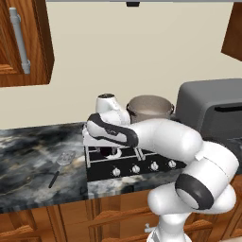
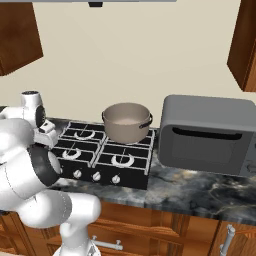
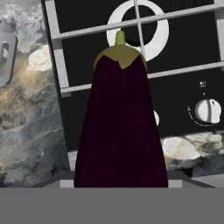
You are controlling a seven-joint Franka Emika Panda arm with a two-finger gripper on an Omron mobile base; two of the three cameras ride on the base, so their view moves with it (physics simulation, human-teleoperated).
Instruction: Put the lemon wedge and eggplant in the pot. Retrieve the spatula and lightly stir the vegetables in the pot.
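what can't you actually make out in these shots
- Pot contents: the right base view shows only its upper inside wall, its near rim hiding the bottom; in the left base view the arm partly covers it.
- Lemon wedge: I cannot pick it out anywhere.
- Spatula: too small in the left base view to make out its perforations.

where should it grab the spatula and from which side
Take the spatula by its thin dark handle, coming straight down from above. It lies flat on the counter left of the stove, perforated head away from the front edge, handle slanting toward it. The handle is narrow enough for the end effector to span crosswise; the wide flat head offers little to pinch.
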